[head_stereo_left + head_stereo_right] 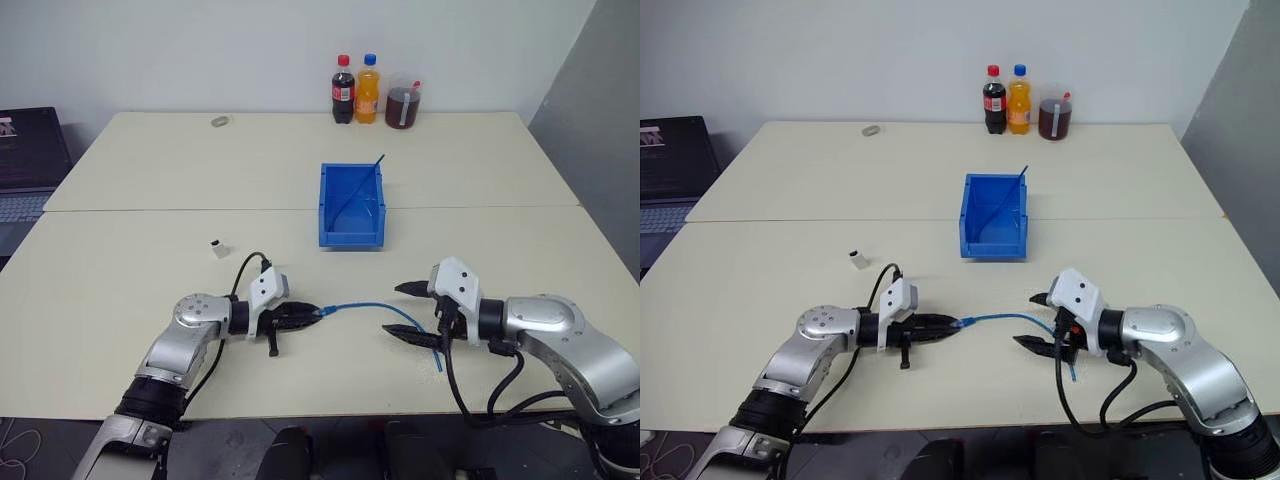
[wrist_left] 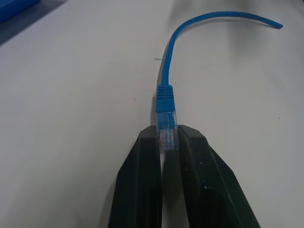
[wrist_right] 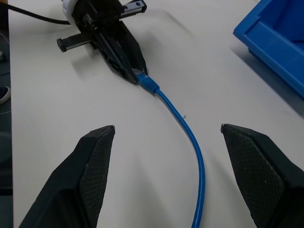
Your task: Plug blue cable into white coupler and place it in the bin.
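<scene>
The cable (image 1: 365, 306) is thin and light blue. It lies on the pale table (image 1: 130, 270) near the front edge, between the two arms. It bends in a soft curve. One end has a small clear plug with a blue sleeve behind it. The left end effector (image 2: 168, 138) has its two black fingers pinched shut on that clear plug. The rest of the cable runs away from it across the table toward the right arm, and its far end goes down under the right end effector (image 1: 405, 310).

The right end effector stands wide open, one black finger on each side of the cable, and it does not touch it.

The coupler (image 1: 216, 246) is a tiny white block. It sits alone on the table, off to the left and a bit farther back than the left arm, well apart from the cable.

The bin (image 1: 352, 205) is bright blue and open on top. It sits in the middle of the table, farther back than both arms. A thin dark rod (image 1: 377, 164) leans in it.

Two bottles (image 1: 370, 90) and a jug stand at the far edge by the wall.
</scene>
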